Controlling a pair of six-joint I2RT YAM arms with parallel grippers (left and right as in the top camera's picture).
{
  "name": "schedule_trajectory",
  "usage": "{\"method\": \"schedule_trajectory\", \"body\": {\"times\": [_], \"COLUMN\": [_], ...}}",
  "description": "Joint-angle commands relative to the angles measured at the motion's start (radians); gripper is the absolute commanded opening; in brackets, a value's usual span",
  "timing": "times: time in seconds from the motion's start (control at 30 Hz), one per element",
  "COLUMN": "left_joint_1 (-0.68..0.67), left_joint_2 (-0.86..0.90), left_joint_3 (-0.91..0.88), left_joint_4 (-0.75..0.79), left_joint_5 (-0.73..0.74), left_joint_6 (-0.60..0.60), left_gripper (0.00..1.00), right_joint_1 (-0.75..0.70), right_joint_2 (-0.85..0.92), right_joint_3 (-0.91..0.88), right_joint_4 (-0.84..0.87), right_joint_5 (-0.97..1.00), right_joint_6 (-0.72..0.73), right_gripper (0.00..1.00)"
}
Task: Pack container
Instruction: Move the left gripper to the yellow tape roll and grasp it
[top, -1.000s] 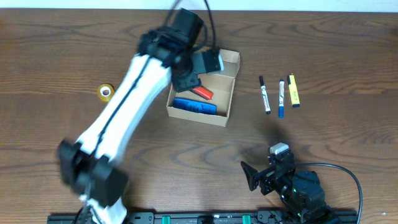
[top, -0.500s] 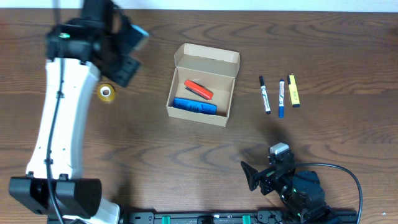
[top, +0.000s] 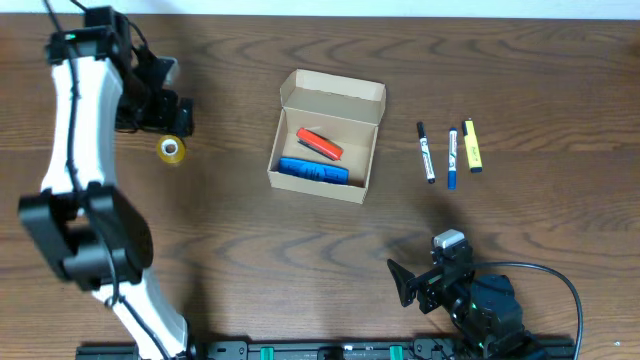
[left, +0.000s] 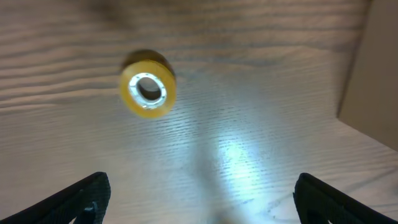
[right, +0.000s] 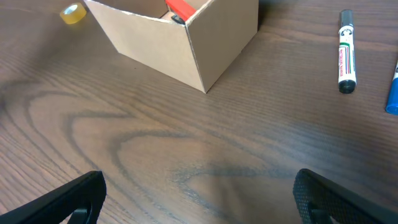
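Box (top: 335, 100) already holds two items; left claw (left: 202, 196) hangs spread wide above the tape roll (left: 148, 92), so next I'd guess it drops and clenches.

Box (top: 335, 95) mid-table (top: 250, 250), tape roll (top: 172, 149) to its left, three markers (top: 452, 158) to its right.
The box's flap stands open at the far side, and two items lie inside, one (top: 319, 144) behind the other (top: 313, 170). The tape roll lies flat, well apart from the box. The markers lie side by side, pointing front to back. The left gripper (top: 165, 105) hangs just behind the tape roll. The right gripper (top: 400, 283) sits in front of the markers.
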Motion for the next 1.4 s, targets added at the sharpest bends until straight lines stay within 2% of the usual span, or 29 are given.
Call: {"method": "schedule_trajectory", "body": {"times": [0.0, 0.3, 0.73, 1.37], "left_joint_1": [0.000, 0.006, 0.055, 0.015], "left_joint_2": [0.071, 0.184, 0.187, 0.187], "left_joint_3": [0.006, 0.006, -0.054, -0.229], "left_joint_4": [0.008, 0.087, 0.181, 0.358], "left_joint_5": [-0.020, -0.033, -0.080, -0.119], "left_joint_6": [-0.023, -0.077, -0.114, -0.144], "left_gripper": [0.95, 0.95, 0.95, 0.95], "right_joint_1": [0.008, 0.008, 0.008, 0.008], "right_joint_2": [-0.007, -0.007, -0.007, -0.007], "right_joint_3": [-0.003, -0.003, -0.003, -0.003], "right_joint_4": [0.000, 0.000, 0.000, 0.000], "right_joint_5": [0.003, 0.003, 0.003, 0.003], "right_joint_6": [-0.014, -0.014, -0.014, -0.014], "right_gripper": [0.99, 0.99, 0.99, 0.99]}}
